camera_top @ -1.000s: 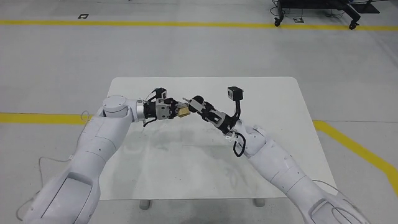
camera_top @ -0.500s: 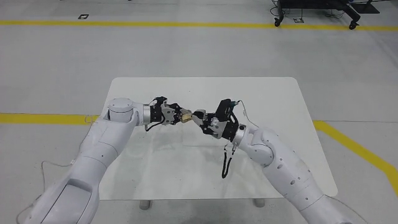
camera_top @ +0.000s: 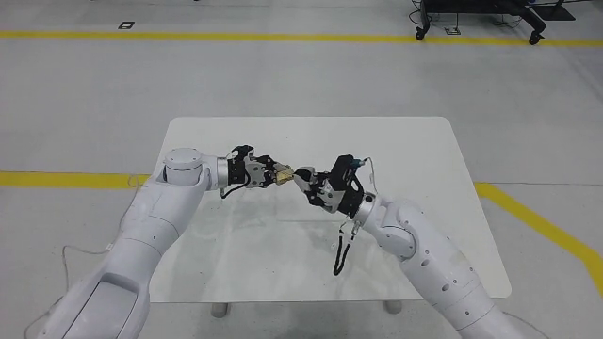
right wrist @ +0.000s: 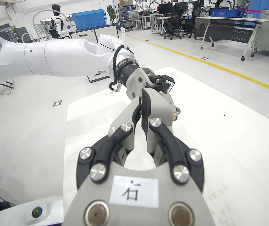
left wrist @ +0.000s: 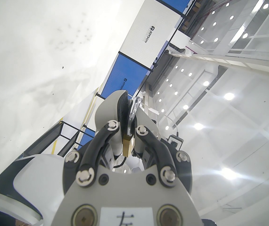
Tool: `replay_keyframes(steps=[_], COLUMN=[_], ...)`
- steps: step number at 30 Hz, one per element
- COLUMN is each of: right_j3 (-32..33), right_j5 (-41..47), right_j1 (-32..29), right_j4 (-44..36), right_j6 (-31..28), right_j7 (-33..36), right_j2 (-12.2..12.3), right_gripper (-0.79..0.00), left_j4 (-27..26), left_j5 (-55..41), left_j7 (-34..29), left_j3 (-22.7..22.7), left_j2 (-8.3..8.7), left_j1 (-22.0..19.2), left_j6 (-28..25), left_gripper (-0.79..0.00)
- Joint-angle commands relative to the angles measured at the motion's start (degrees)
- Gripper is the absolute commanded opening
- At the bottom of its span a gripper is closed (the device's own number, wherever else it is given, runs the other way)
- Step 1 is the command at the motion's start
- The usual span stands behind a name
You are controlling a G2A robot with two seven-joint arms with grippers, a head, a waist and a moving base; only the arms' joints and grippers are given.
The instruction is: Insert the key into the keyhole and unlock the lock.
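Observation:
A small brass padlock hangs above the middle of the white table, with my left gripper shut on it. In the left wrist view the brass body sits between the fingers, its silver shackle nearer the tips. My right gripper meets the lock tip to tip from the other side. The right wrist view shows that gripper pressed shut, the key hidden between its pads. The shackle peeks out beside one finger.
Both arms hover over the table's centre, with bare tabletop all around them. A black cable loops under the right forearm. Yellow floor lines run behind and beside the table.
The right wrist has rolled, so its camera has swung from the arm's side to above it. Both grippers have moved slightly down while staying joined at the padlock.

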Motion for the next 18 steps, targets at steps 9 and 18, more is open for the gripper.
replay_keyframes(steps=[9,18], right_j3=[-1.18,-3.86], right_j5=[-42.86,-61.80], right_j1=[-0.97,-3.22], right_j4=[-9.99,-12.74], right_j6=[5.25,1.79], right_j7=[2.40,2.21], right_j2=[2.15,3.55], right_gripper=[-0.785,-0.785], left_j4=[-5.39,-6.30], left_j5=[3.22,2.53], left_j7=[8.70,9.21], left_j3=[-0.76,-1.31], left_j2=[0.62,0.62], left_j1=[3.02,3.45], left_j6=[1.30,2.14], left_gripper=[-0.785,-0.785])
